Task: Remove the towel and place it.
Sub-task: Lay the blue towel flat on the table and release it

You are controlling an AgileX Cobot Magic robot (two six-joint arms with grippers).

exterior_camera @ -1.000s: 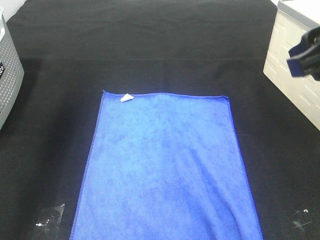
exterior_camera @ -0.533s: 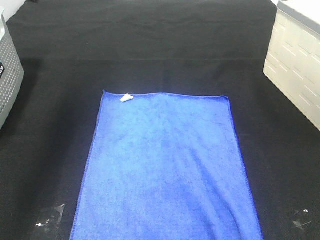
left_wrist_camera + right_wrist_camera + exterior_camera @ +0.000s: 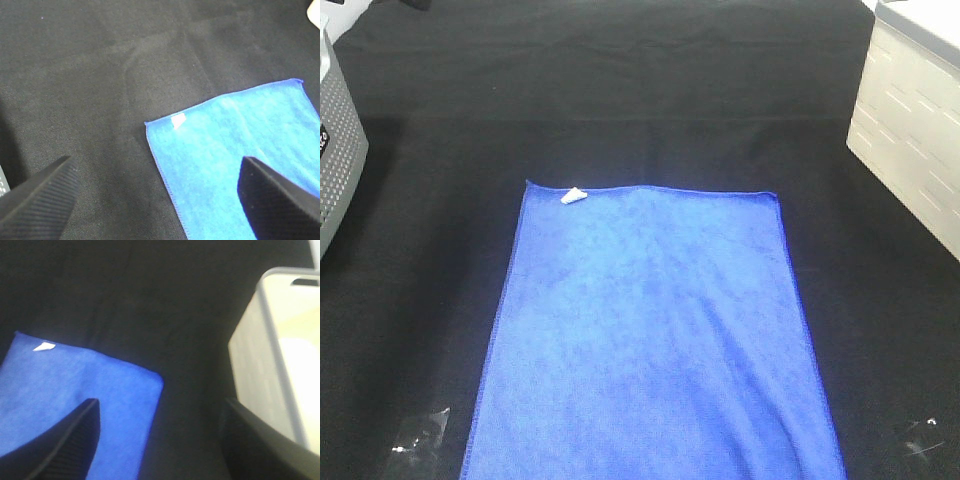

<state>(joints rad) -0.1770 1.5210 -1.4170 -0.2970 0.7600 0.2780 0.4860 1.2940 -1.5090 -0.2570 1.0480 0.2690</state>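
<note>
Principal risk: the black table covering (image 3: 640, 90), soft cloth under soft cloth, could be pinched together with the towel (image 3: 650, 340) and dragged if a jaw bit too deep. The covering was matte, fine-woven and faintly creased. The towel lay flat mid-table, touching neither container: a plush royal-blue rectangle with stitched edges. A cream ribbed bin (image 3: 910, 130) stood right, a grey perforated basket (image 3: 340, 150) left. The left gripper (image 3: 156, 167) and right gripper (image 3: 160, 407) were spread wide, empty, clear of the towel. A small white tag (image 3: 574, 196) marked one far corner

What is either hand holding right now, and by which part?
Nothing. The left hand and right hand are both open and empty. The towel lies flat, and neither hand touches it.
</note>
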